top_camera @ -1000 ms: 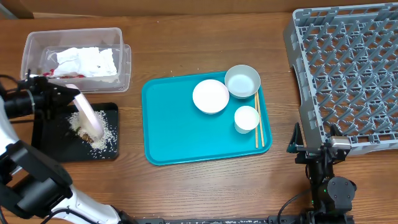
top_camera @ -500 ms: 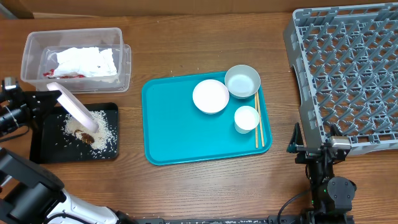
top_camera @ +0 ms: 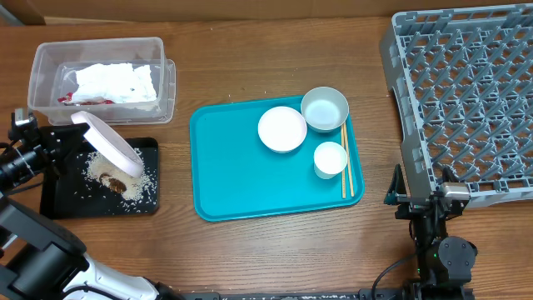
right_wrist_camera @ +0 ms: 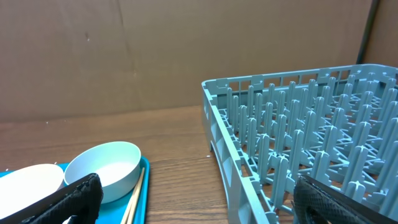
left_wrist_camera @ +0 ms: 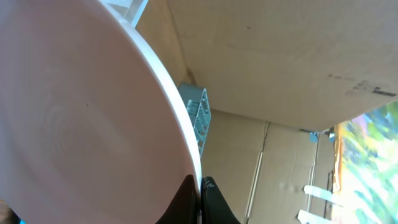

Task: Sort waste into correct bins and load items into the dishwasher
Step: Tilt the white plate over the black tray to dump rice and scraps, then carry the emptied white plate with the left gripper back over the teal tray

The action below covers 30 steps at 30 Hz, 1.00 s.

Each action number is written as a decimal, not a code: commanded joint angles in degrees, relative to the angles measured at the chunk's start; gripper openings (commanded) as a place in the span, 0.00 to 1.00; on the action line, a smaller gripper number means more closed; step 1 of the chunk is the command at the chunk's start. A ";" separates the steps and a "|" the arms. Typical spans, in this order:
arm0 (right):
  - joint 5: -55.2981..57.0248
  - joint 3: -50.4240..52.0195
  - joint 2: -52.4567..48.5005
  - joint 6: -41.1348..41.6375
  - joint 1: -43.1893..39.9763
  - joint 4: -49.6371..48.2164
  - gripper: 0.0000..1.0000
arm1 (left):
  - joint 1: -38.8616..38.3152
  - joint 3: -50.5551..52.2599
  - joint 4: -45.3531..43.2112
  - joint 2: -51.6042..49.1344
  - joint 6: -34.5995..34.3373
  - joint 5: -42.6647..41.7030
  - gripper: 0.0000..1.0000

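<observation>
Jaws on our left gripper (top_camera: 65, 133) are clenched on the rim of the large white plate (top_camera: 108, 143), which is tilted over the black tray (top_camera: 58, 198) at 9 o'clock, where brown scraps (top_camera: 114, 182) and rice crumbs lie. We judge the emptying nearly done. We should hold the tilt above the tray until nothing clings, then carry the plate to the teal tray in the middle. Our right gripper (top_camera: 419, 193) sits at 4 o'clock, jaws spread, empty.
</observation>
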<state>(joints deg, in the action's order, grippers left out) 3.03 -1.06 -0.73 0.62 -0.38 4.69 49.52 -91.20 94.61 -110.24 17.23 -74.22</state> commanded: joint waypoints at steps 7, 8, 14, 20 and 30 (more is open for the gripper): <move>0.33 0.61 0.57 -0.17 -0.11 -0.22 1.00 | -2.99 0.28 2.25 5.68 4.04 -0.26 0.04; 0.33 0.61 0.57 -0.17 -0.11 -0.24 1.00 | -4.04 0.26 2.25 7.04 4.09 0.22 0.04; 0.33 0.61 0.57 -0.17 -0.11 -0.24 1.00 | -13.14 -1.55 2.14 15.80 -0.48 9.97 0.04; 0.33 0.61 0.57 -0.17 -0.11 -0.24 1.00 | -32.41 -1.55 -4.11 25.09 -12.04 22.47 0.04; 0.33 0.61 0.57 -0.17 -0.11 -0.24 1.00 | -70.95 2.29 -17.86 24.35 -39.58 59.52 0.04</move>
<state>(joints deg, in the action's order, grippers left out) 3.01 -1.06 -0.73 0.60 -0.38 4.73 -13.61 -91.02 78.74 -84.84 -10.28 -29.69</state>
